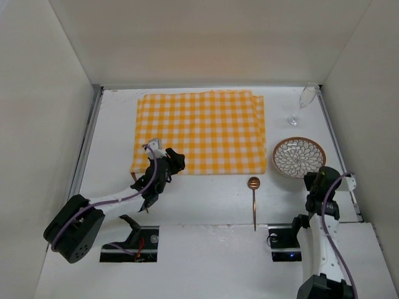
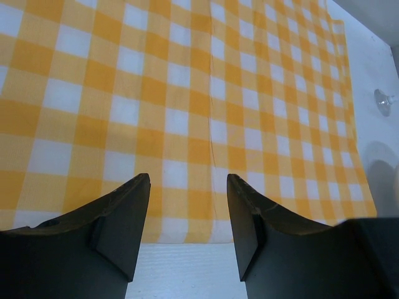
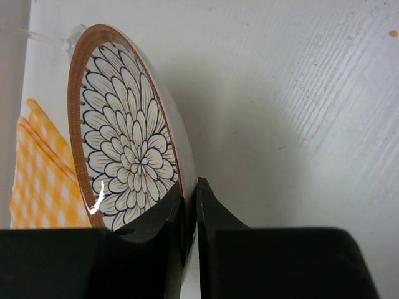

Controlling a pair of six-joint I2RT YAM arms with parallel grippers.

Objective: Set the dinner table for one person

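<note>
A yellow-and-white checked cloth [image 1: 199, 132] lies spread on the white dinner table [image 1: 206, 199]; it fills the left wrist view [image 2: 187, 93]. My left gripper [image 1: 163, 163] is open and empty at the cloth's near left edge [image 2: 187, 212]. A flower-patterned bowl with a brown rim [image 1: 298, 156] sits right of the cloth. My right gripper [image 1: 317, 182] is shut on the bowl's near rim [image 3: 134, 156], one finger inside, one outside. A copper spoon [image 1: 254, 199] lies between the arms. A clear stemmed glass [image 1: 302, 106] stands at the back right.
White walls border the table on three sides. Metal rails run along the left [image 1: 87, 143] and right edges. The glass foot shows at the right edge of the left wrist view [image 2: 383, 103].
</note>
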